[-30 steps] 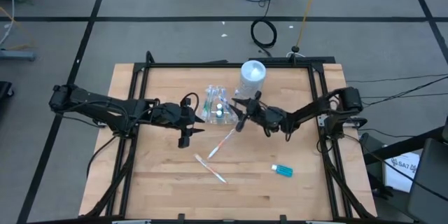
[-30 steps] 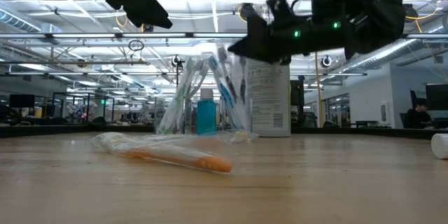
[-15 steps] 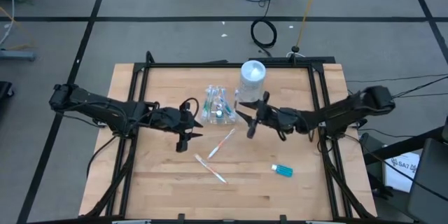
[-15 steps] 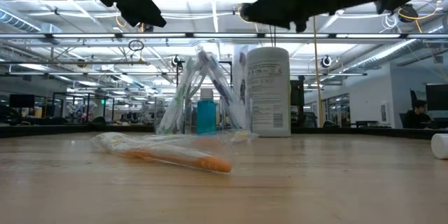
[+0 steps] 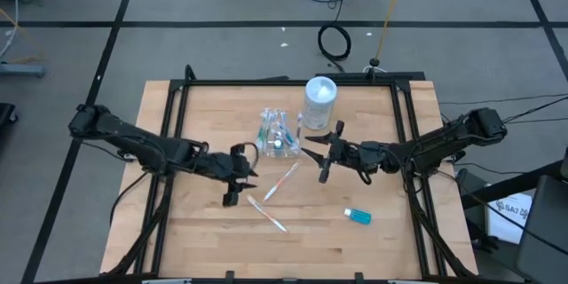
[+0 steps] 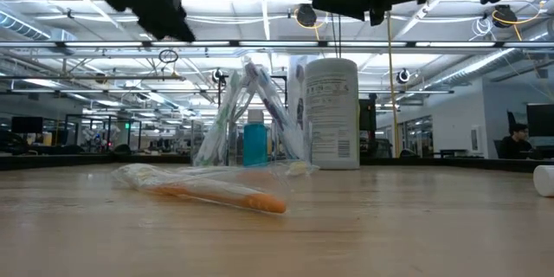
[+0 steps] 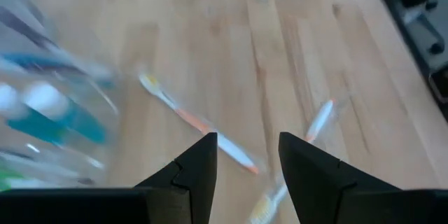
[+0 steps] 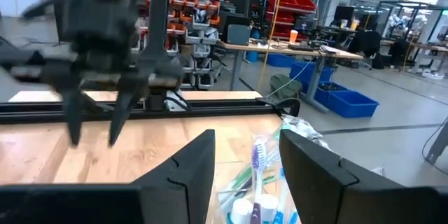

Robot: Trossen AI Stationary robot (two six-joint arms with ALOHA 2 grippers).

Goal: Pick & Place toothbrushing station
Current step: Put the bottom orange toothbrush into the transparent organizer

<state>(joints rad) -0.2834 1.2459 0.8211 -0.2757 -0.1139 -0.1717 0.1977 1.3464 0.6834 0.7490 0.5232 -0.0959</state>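
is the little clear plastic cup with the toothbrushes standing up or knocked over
Upright. In the low view the small clear plastic cup stands on the wooden table, slim toothbrushes fanning from its top; the high view shows its open mouth.

1. The cup point(image 5: 274, 136) stands near the desk's point(image 5: 204, 231) far edge, toothbrushes point(image 5: 269, 129) and a tube point(image 6: 254, 142) upright in it
2. The canister point(image 5: 319, 99) stands just right of the cup, slightly behind
3. Two toothbrushes point(image 5: 282, 180) point(image 5: 267, 214) lie before the cup
4. Another tube point(image 5: 357, 216) lies well right of them, nearer the front
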